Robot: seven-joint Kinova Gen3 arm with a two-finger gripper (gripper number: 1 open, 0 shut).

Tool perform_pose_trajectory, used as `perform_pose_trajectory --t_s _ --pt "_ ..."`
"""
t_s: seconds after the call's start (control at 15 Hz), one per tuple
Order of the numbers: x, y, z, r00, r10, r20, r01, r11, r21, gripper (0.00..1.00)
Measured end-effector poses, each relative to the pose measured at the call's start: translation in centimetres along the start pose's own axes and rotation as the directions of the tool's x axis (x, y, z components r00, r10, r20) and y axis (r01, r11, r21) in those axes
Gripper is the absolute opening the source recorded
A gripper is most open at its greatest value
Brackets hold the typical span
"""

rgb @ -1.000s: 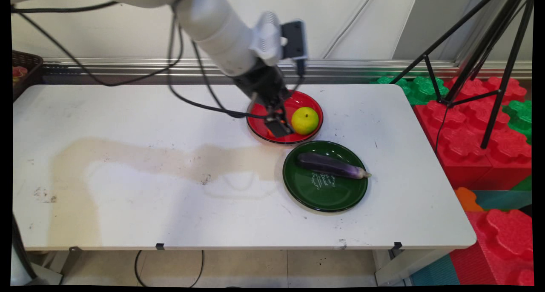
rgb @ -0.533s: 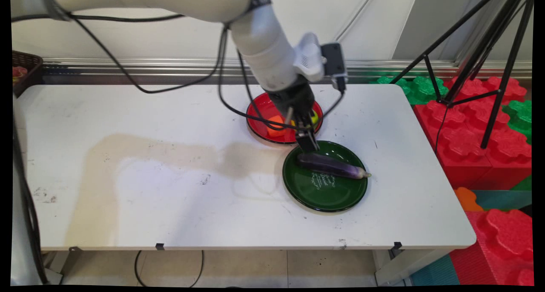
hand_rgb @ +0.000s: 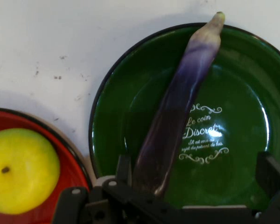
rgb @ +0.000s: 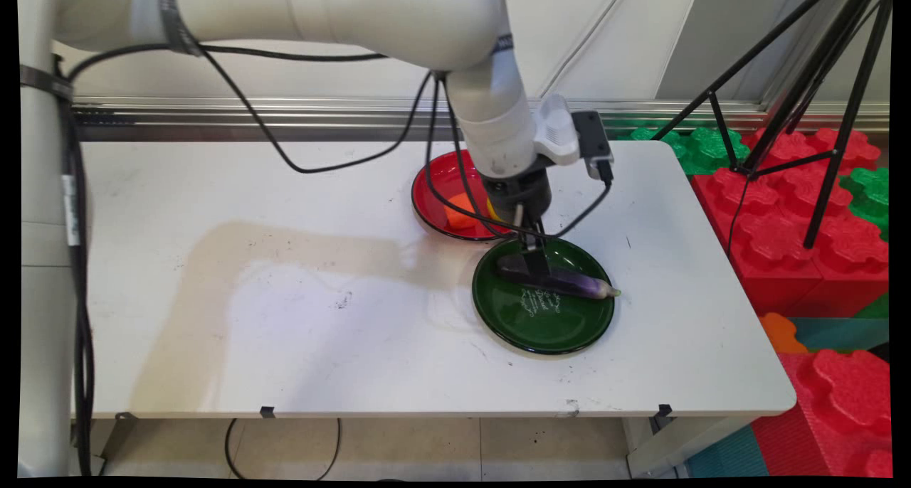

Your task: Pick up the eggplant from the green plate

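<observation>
Jaws released, straddling the thick end of the eggplant (hand_rgb: 177,116) on the green plate (rgb: 569,328) near the counter's (rgb: 285,331) right edge; red plate (rgb: 434,189) with yellow fruit (hand_rgb: 18,170) behind.

The green plate (hand_rgb: 130,107) carries white ornamental lettering on its inner face, framed by small scrolls. The hand view lets the top lines be read as "Le coin Discret"; the finer line beneath them is too small to make out. In the main view the same lettering (rgb: 539,301) shows only as an unreadable white scrawl.
</observation>
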Motion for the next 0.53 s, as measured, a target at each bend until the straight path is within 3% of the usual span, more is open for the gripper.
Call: perform_pose_trajectory --t_s 0.53 --pt "1.7 -1.0 5.2 0.998 -0.005 0.068 0.009 0.998 -0.057 1.00"
